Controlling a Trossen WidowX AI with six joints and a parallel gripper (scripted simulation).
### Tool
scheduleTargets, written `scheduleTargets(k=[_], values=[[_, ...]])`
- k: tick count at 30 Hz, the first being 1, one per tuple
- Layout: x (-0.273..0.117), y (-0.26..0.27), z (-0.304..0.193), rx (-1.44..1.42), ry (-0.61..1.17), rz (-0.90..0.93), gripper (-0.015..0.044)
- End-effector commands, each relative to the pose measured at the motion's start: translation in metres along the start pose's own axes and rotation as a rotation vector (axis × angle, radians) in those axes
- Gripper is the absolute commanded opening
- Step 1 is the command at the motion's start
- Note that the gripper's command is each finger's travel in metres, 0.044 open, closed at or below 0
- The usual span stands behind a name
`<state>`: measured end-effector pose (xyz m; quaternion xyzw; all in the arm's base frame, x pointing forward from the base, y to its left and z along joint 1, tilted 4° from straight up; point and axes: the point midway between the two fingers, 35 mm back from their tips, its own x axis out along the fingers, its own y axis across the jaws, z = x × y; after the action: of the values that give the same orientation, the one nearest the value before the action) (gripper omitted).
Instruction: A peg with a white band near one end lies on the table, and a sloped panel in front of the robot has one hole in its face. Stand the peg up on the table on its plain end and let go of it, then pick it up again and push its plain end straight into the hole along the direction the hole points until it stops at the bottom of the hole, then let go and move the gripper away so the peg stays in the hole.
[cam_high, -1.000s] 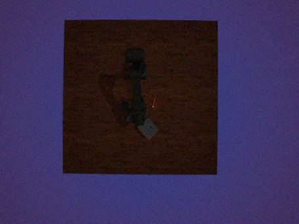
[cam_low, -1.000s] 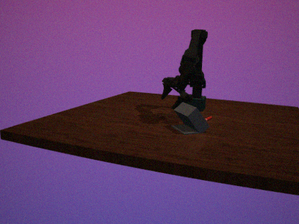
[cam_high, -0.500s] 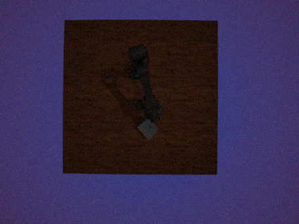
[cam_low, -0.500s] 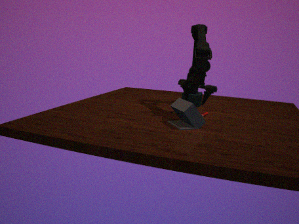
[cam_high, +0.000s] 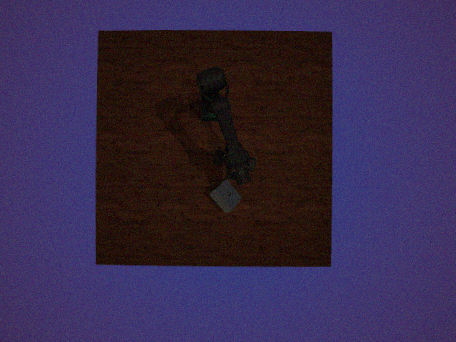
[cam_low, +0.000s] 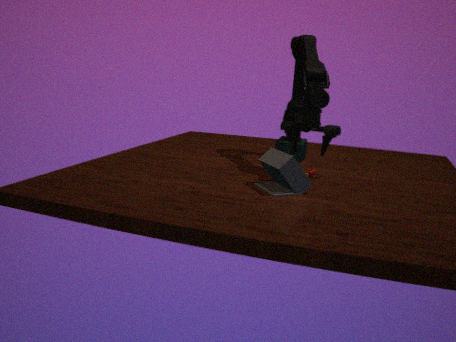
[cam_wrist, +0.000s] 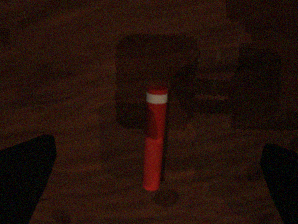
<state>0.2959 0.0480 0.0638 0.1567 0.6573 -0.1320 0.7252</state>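
Note:
The red peg (cam_low: 311, 173) (cam_wrist: 154, 145) lies on the table, its white band (cam_wrist: 157, 98) near the upper end in the wrist view and its plain end toward the bottom. In the top view the arm hides it. The gripper (cam_high: 236, 161) (cam_low: 308, 149) (cam_wrist: 159, 146) is open and empty, above the peg, with one finger on each side of it in the wrist view. The grey sloped panel (cam_high: 225, 197) (cam_low: 277, 158) stands close by; a small dark hole (cam_high: 229, 193) shows in its face from above. In the exterior view the hole cannot be seen.
The panel's flat base plate (cam_low: 271, 189) rests on the wooden table (cam_high: 145, 225) (cam_low: 190, 210). The arm's base (cam_high: 210, 116) (cam_low: 300, 149) stands behind the panel in the exterior view. The arm's shadow (cam_high: 190, 142) falls across the table.

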Motion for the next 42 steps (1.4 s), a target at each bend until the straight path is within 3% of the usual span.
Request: scheduleTargets(k=[1,42], values=[[0.008,0.001,-0.002,0.003,0.011,0.001,0.0440],[0.071,0.000,-0.004,0.003,0.012,0.000,0.0440]])
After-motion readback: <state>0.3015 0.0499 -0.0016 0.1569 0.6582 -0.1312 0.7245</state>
